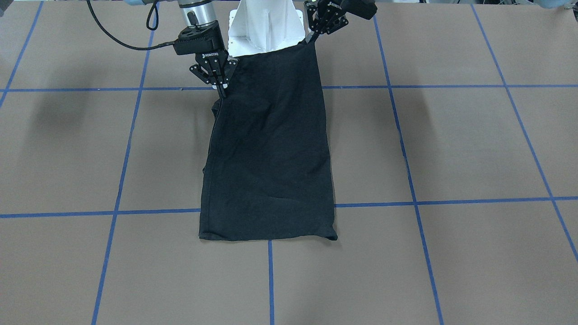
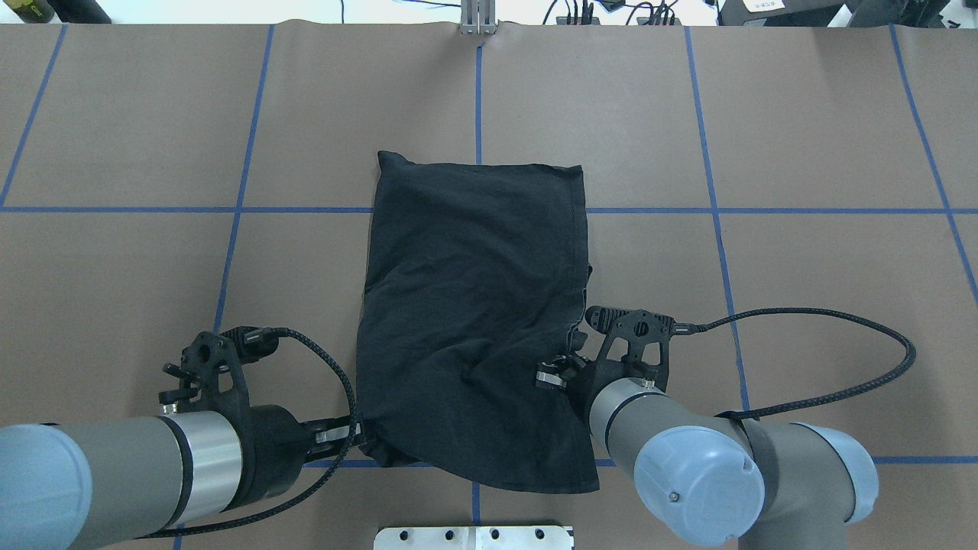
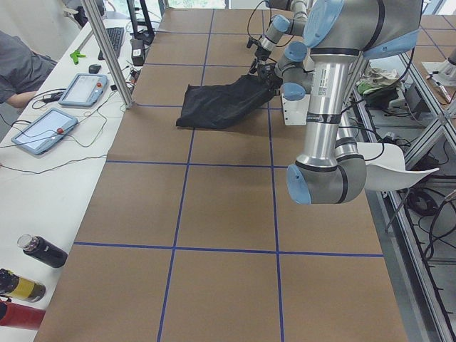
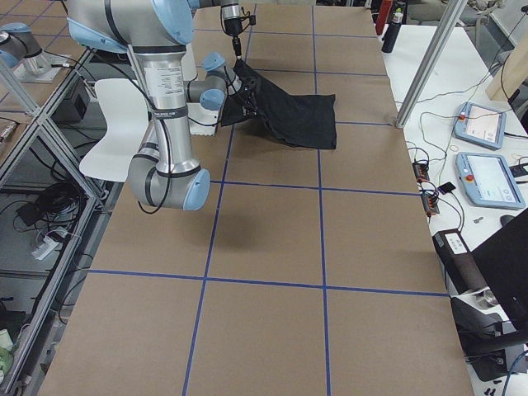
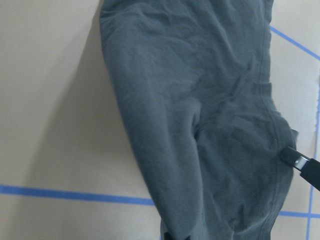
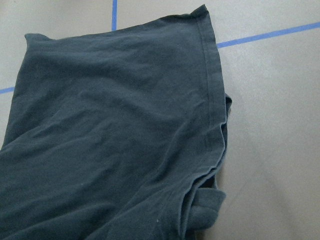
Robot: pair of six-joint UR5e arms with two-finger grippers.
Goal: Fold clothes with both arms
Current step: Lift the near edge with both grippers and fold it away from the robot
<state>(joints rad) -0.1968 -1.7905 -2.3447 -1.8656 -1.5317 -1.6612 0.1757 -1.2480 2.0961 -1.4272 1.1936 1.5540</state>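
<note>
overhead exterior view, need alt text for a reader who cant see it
A black T-shirt, folded to a long rectangle with no print showing, lies on a brown table gridded with blue tape. The left gripper and right gripper grip its near end, one at each side.

L gripper point(image 1: 311, 39) & R gripper point(image 1: 223, 92) both clamped closed, lifted, arms angled inward.

Pinching shirt point(image 2: 474, 290) with left gripper point(image 2: 357, 435) and right gripper point(image 2: 561, 370), one each side, near robot-side edge; leaving far end flat.
</note>
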